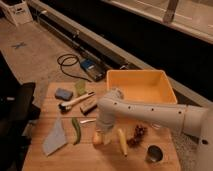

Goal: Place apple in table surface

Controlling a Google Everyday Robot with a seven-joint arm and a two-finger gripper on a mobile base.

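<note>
The apple (pixel 97 139) is a small yellow-orange fruit resting low on the light-brown wooden table surface (pixel 75 160), near its front middle. My gripper (pixel 102 132) comes down from the white arm (pixel 150 114) and sits right over the apple, covering its top right. I cannot tell whether the gripper touches or holds the apple.
A long yellow corn-like item (pixel 121 142), a dark grape bunch (pixel 138 134) and a metal cup (pixel 154 153) lie right of the apple. A green pod (pixel 76 131) and a grey-blue cloth (pixel 55 139) lie left. A yellow bin (pixel 143 86), brush (pixel 75 102) and blue sponge (pixel 63 93) are behind.
</note>
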